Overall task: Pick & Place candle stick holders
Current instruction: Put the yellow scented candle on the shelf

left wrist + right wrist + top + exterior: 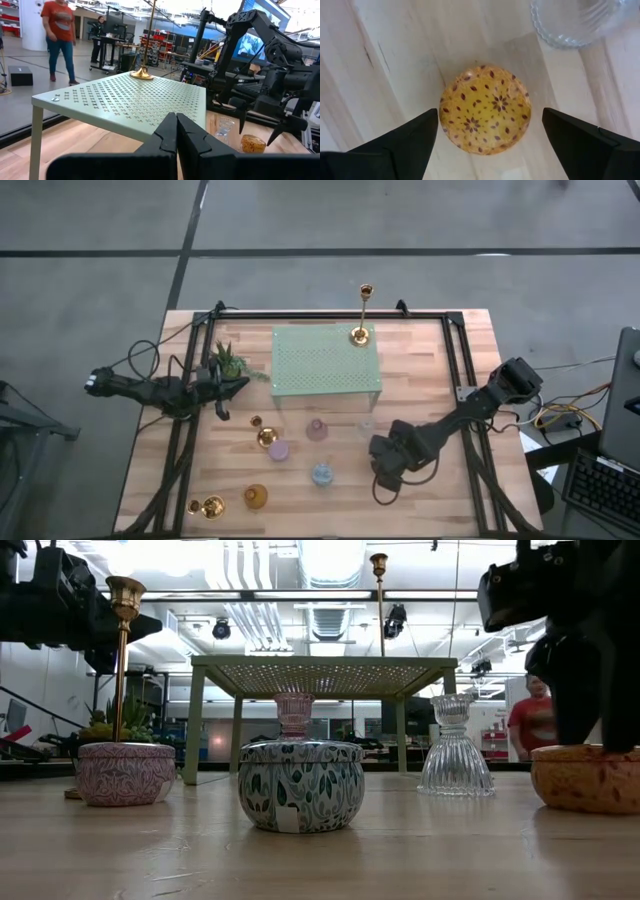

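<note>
Right gripper (485,130) is spread wide, centred above orange holder (485,109); it should be lowered straight, then closed evenly.

Bright overhead ceiling lights (330,560), glare in low view; soft shadows; background washed out.

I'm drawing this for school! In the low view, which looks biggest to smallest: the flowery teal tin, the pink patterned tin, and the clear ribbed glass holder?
1. Flowery teal tin, which looks widest but also seems to sit nearest the camera, so its real size is unsure.
2 and 3. Pink patterned tin and clear ribbed glass holder are too close to rank: the tin is wider, the glass taller.
</note>
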Motion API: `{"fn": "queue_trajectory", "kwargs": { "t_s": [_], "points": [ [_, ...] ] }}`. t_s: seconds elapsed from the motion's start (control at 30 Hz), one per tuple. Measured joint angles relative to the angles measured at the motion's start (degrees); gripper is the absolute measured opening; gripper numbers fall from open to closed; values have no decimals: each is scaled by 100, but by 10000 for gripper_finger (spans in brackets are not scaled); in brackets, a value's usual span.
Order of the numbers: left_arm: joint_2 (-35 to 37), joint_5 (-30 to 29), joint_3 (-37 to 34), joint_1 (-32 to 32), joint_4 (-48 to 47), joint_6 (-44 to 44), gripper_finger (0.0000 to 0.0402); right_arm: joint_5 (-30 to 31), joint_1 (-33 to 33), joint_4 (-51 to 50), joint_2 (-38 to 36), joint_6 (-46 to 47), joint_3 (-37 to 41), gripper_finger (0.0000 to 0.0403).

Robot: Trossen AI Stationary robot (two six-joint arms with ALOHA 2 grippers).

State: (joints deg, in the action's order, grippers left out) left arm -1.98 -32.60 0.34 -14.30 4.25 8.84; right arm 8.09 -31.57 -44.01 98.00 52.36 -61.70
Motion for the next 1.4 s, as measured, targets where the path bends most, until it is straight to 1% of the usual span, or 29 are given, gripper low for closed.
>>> {"fn": "queue_trajectory", "kwargs": {
  "t_s": [0.13, 0.27, 0.47, 0.83, 1.4],
  "points": [
    [0, 0, 0, 1, 0, -1, 3, 1, 28, 306, 0, -48, 73, 352],
    [0, 0, 0, 0, 1, -2, 3, 3, 35, 379, 0, -32, 158, 348],
    [0, 0, 0, 2, 0, -2, 3, -38, 35, 1047, 0, 46, 484, 350],
    [0, 0, 0, 2, 0, -2, 3, -47, 35, 1213, 0, 321, 734, 327],
    [-1, 0, 0, 2, 0, -1, 3, 88, 33, 1311, 0, 482, 761, 325]
  ]
}}
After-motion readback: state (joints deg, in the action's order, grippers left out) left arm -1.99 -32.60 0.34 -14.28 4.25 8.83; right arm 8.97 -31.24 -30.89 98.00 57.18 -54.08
